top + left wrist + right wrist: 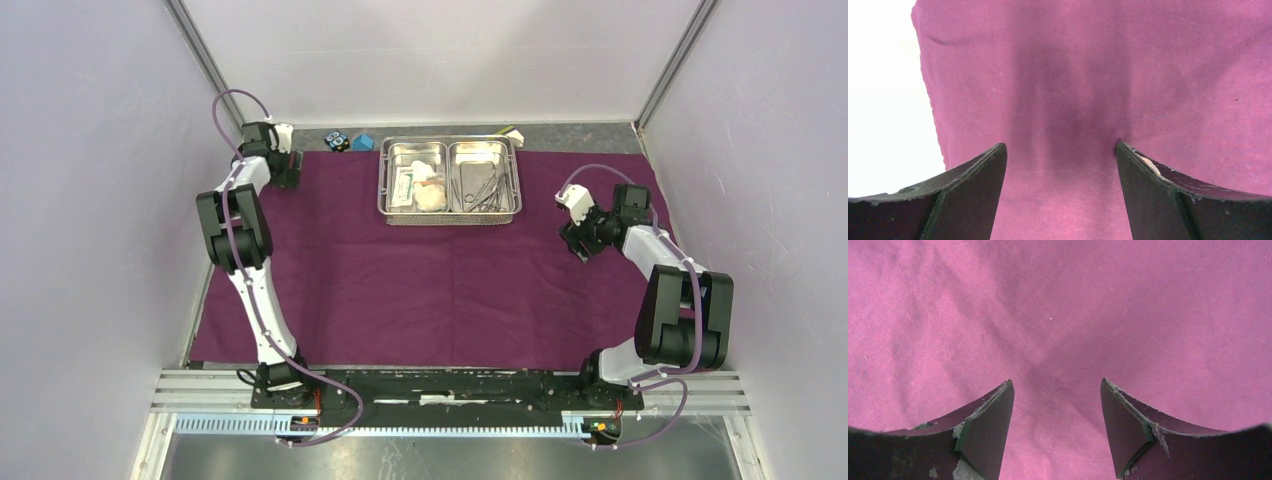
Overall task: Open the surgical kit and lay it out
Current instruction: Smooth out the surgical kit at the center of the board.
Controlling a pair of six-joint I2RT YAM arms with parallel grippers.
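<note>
The dark-purple cloth wrap [430, 280] lies spread flat on the table. The two-compartment steel tray [450, 213] stands on its far middle. Its left compartment holds a flat white packet [403, 186] and white gauze wads [431, 192]; its right holds steel clamps and tweezers [480, 186]. My left gripper [287, 178] is open and empty, low over the cloth's far left corner [1063, 100]. My right gripper [578, 245] is open and empty, low over the cloth's right part [1058, 330].
Small black [336, 141] and blue [363, 142] blocks lie behind the cloth's far edge, left of the tray. A small yellowish block [510, 131] sits behind the tray. White enclosure walls stand close on both sides. The left wrist view shows the cloth's edge against bright table [883, 100].
</note>
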